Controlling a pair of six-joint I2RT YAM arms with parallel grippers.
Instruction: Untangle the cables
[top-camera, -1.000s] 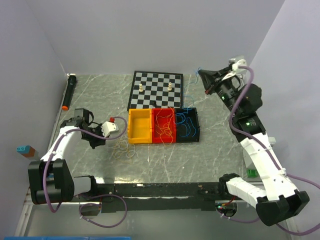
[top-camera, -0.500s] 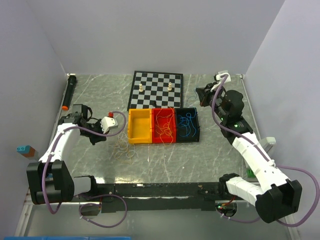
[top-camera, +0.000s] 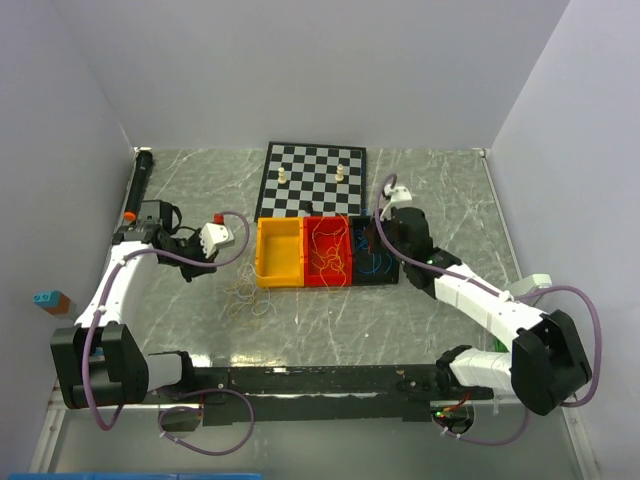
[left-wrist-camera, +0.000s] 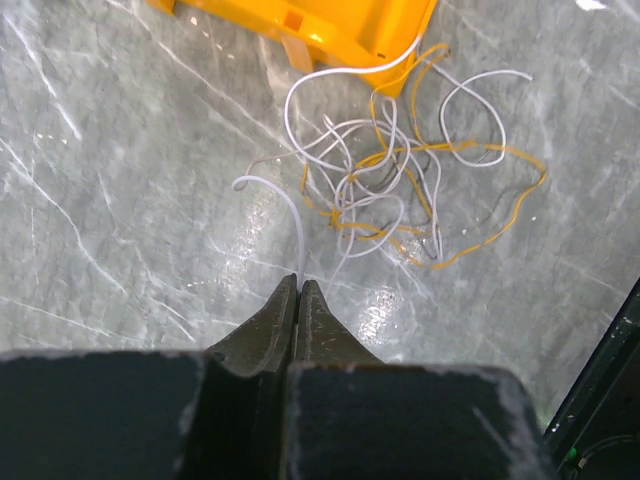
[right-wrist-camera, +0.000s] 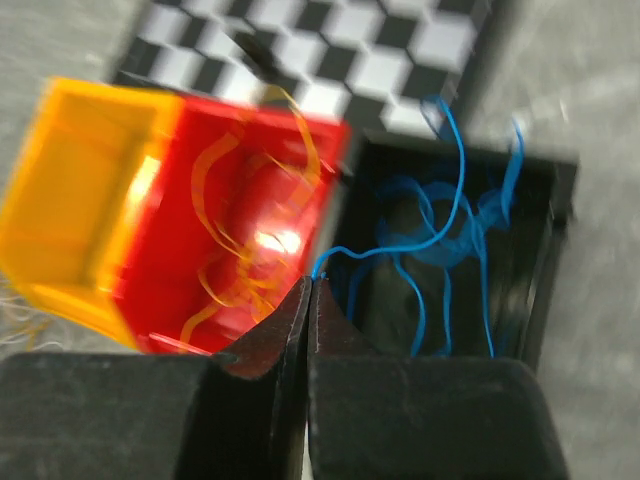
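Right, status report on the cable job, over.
Left gripper shut on white wire. Right gripper shut on blue wire over black bin. White-orange tangle knotted beside yellow bin. Nothing blocking.

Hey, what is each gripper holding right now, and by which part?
The left fingers pinch a whitish cable near one end; the right fingers seem to pinch a blue cable by its end.

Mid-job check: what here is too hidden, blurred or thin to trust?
- Left wrist: whether the left gripper pinches the thin white wire; its end vanishes between the shut jaws.
- Right wrist: motion blur hides whether the right gripper holds the curly blue wire.
- Top: the white-and-orange wire tangle is too thin to trace.
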